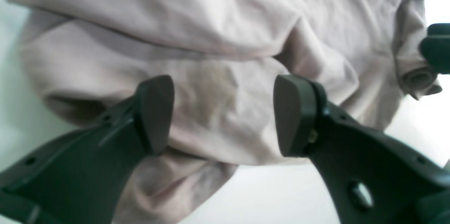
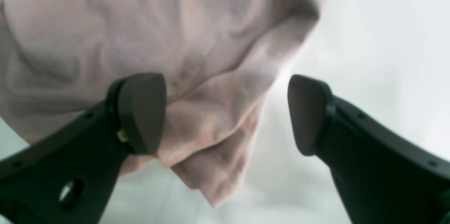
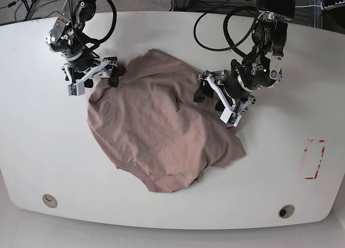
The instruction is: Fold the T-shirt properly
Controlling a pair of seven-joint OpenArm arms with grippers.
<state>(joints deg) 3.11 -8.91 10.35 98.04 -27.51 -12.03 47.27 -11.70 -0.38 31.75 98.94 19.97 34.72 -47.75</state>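
Note:
The T-shirt (image 3: 161, 129) lies crumpled and rounded in the middle of the white table (image 3: 280, 135), mauve-tan and full of wrinkles. My left gripper (image 3: 210, 97) stands at its right upper edge. In the left wrist view this gripper (image 1: 224, 115) is open, with bunched cloth (image 1: 218, 41) lying just beyond the wide-apart fingers. My right gripper (image 3: 114, 73) is at the shirt's upper left corner. Seen from the right wrist, it (image 2: 225, 115) is open too, a folded corner of the shirt (image 2: 207, 139) hanging by its left finger (image 2: 140, 111). Neither pinches any cloth.
A red-outlined rectangle (image 3: 314, 159) is marked on the table at the right. Two round holes (image 3: 49, 200) (image 3: 286, 211) sit near the front edge. Cables (image 3: 226, 21) trail from both arms along the back. A dark part of the other arm (image 1: 436, 46) shows past the shirt.

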